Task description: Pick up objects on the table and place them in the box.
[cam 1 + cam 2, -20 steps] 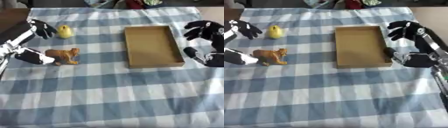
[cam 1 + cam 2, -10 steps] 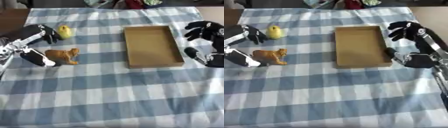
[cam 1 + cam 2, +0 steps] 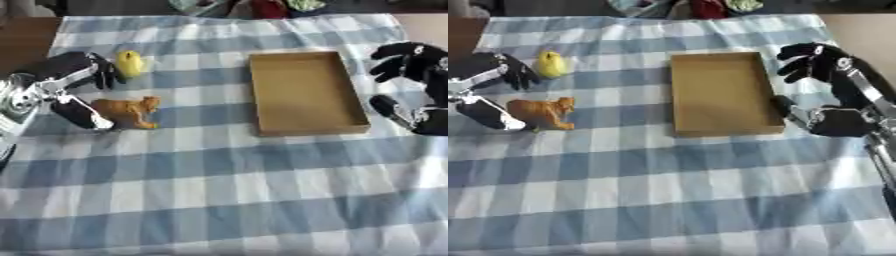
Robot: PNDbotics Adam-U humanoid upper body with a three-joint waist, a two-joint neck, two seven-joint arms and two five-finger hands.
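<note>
A brown toy animal [image 3: 128, 109] stands on the checked cloth at the left. My left hand [image 3: 74, 72] is open just to its left, with the thumb [image 3: 83, 114] by the toy's rear end and the fingers spread above it. A small yellow object [image 3: 129, 63] lies right beside those fingers. The shallow cardboard box [image 3: 306, 92] sits right of centre with nothing in it. Past the box's right side my right hand [image 3: 833, 121] hovers open, its fingers [image 3: 811, 57] spread near the far right corner and holding nothing.
A blue and white checked cloth [image 3: 219, 190] covers the table. Bare brown tabletop [image 3: 22, 35] shows at the far left corner. Red and green items [image 3: 271, 6] lie beyond the cloth's far edge.
My left hand has shifted a little right and down, from beside the yellow object toward the toy animal. The toy, the box and my right hand have stayed put.
</note>
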